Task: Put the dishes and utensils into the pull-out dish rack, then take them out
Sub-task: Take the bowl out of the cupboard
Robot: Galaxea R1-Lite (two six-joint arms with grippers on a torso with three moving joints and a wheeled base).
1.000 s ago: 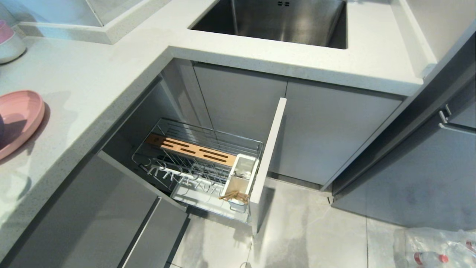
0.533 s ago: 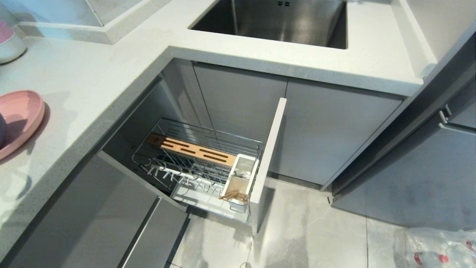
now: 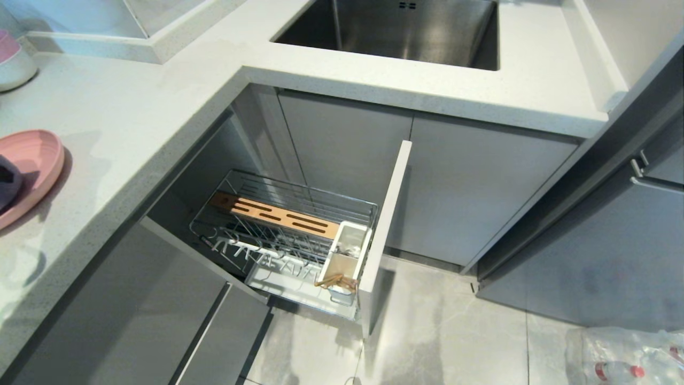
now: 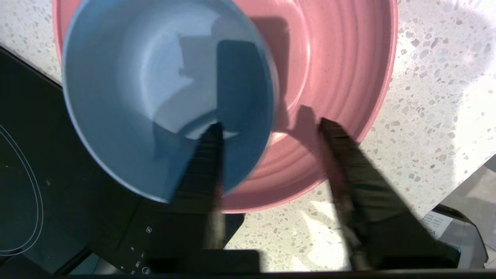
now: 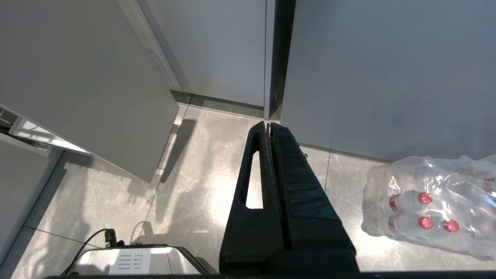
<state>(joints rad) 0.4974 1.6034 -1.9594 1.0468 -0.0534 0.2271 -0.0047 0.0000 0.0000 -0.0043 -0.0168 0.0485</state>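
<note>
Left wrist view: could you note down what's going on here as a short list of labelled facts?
bowl: pale blue, sitting on the pink plate
plate: on the speckled counter
left gripper: open, one finger inside the bowl, one outside over the plate
right gripper: shut, idle above the floor
dish rack: pulled out, chopsticks in its caddy

I see bright, even light on the white worktop (image 3: 160,107), with soft grey shadows beside the pink plate (image 3: 29,171). The inside of the pull-out dish rack (image 3: 283,235) is darker. In the left wrist view the blue bowl (image 4: 155,97) and the dark fingers (image 4: 205,174) look blurry. Shiny white glare sits on the floor (image 5: 224,193) in the right wrist view.
</note>
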